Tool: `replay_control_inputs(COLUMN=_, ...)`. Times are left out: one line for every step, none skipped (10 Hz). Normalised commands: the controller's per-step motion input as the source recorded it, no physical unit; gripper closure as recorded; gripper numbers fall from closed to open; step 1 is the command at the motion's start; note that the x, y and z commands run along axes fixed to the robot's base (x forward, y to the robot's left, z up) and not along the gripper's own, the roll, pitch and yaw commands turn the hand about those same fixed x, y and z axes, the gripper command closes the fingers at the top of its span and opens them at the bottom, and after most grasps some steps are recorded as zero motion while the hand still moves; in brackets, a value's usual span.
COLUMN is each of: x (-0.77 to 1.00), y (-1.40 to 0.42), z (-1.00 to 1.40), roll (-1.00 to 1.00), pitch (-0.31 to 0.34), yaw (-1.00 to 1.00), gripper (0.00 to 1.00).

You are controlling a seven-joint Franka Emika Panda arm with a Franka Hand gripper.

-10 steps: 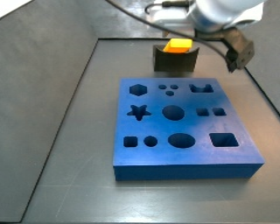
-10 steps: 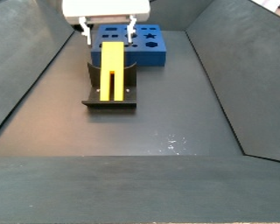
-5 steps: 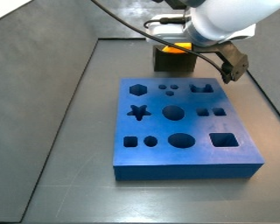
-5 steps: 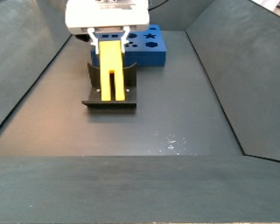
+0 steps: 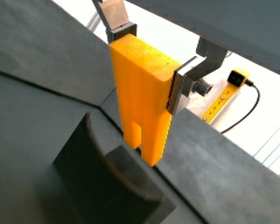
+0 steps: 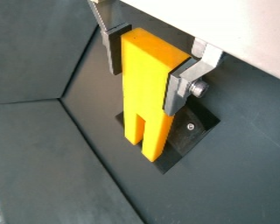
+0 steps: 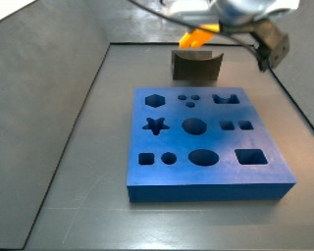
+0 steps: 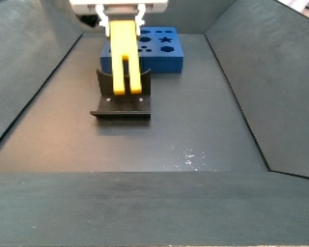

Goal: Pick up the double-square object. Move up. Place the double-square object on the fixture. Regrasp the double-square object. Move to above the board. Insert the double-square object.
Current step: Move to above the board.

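- Since half a second earlier, the double-square object (image 8: 125, 58) had been lifted off the fixture (image 8: 121, 104); in a side view its lower end was seen raised from the base plate, and in a side view the orange bar (image 7: 196, 38) was showing above the fixture's notch (image 7: 194, 66).
- The bar was carried with its long axis steeply tilted, prongs pointing down toward the fixture (image 6: 181, 140), which lay directly beneath it.
- The board (image 7: 203, 145) lay just beside the fixture, on the side away from the prongs' base plate; it was judged the next goal.
- The gripper (image 5: 154, 59) was clamped on the bar's upper end, a silver finger (image 6: 192, 74) pressed against each long side.
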Motion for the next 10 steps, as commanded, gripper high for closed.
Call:
replay_control_inputs(x=-0.12, y=-0.04, z=1.0, roll=-0.01, pitch=-0.153, yaw=0.01, gripper=1.0)
replay_control_inputs(x=-0.12, y=-0.04, z=1.0, roll=-0.01, pitch=-0.123, yaw=-0.02, gripper=1.0)
replay_control_inputs(x=-0.12, y=-0.04, z=1.0, roll=-0.01, pitch=-0.103, yaw=-0.04, gripper=1.0)
replay_control_inputs(x=-0.11, y=-0.04, z=1.0, roll=-0.01, pitch=-0.062, yaw=-0.07, gripper=1.0)
replay_control_inputs(x=-0.11, y=-0.04, z=1.0, roll=-0.02, pitch=-0.032, yaw=-0.09, gripper=1.0)
replay_control_inputs(x=-0.1, y=-0.03, z=1.0, roll=-0.02, pitch=0.008, yaw=-0.1, gripper=1.0)
replay_control_inputs(x=-0.1, y=-0.03, z=1.0, roll=-0.02, pitch=0.038, yaw=-0.09, gripper=1.0)
replay_control_inputs(x=-0.09, y=-0.03, z=1.0, roll=-0.03, pitch=0.075, yaw=-0.07, gripper=1.0)
replay_control_inputs(x=-0.09, y=-0.03, z=1.0, roll=-0.03, pitch=0.094, yaw=-0.06, gripper=1.0)
replay_control_inputs(x=-0.08, y=-0.03, z=1.0, roll=-0.03, pitch=0.114, yaw=-0.03, gripper=1.0)
